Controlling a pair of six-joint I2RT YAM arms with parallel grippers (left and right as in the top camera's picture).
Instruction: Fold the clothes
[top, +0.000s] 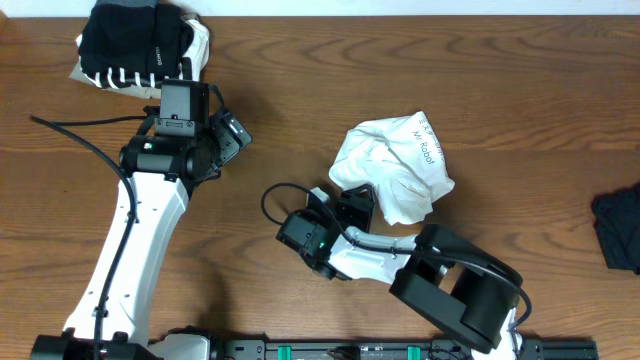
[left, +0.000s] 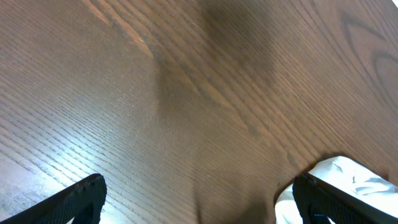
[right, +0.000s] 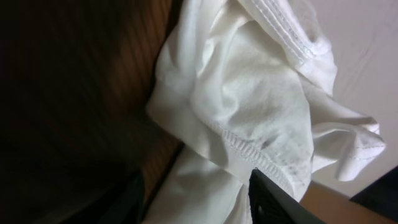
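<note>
- Crumpled white T-shirt with dark lettering (top: 395, 165) lies just off centre of the brown wooden worktop (top: 520, 90), toward 3 o'clock.
- Right tool (top: 350, 203) at the shirt's 7 o'clock edge; jaws partly apart, white cloth between them; cannot tell if gripped.
- Left tool (left: 199, 199) spread wide, holding nothing.
- Black-and-striped garment pile (top: 135, 45) at 10 o'clock; dark garment (top: 620, 230) at the 3 o'clock edge.

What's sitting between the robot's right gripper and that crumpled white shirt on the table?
Nothing visible does. The right gripper sits at the lower-left edge of the white T-shirt, and its wrist camera shows the cloth directly ahead, uncovered.
</note>
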